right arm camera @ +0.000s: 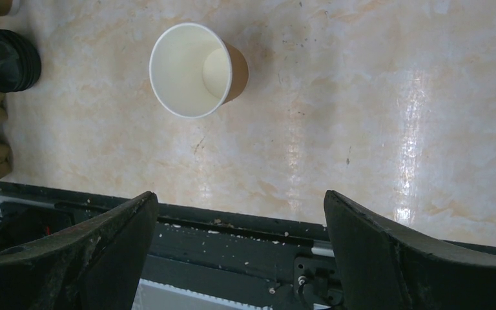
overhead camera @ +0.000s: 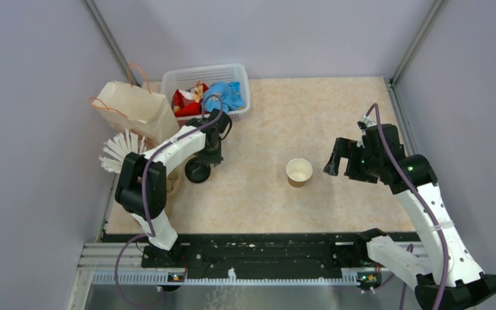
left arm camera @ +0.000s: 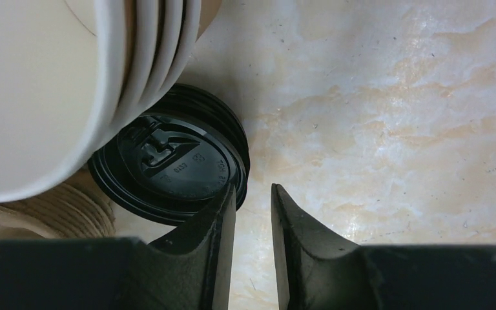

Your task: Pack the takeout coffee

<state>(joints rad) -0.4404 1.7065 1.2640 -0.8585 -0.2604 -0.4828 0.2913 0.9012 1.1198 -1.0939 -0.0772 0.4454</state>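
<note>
Barely begun: your cup stands lidless and unpacked. Left gripper, barely apart, holds nothing beside the lids; right gripper gapes wide.

Lidless paper cup upright on marbled table, black lids at left edge — right pincer spread wide

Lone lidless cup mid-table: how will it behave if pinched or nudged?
Probably very light: the cup looks empty, its white inside bare, so a nudge would likely slide or tip it. With no lid stiffening the rim, its paper wall may squash under a firm side pinch.
</note>
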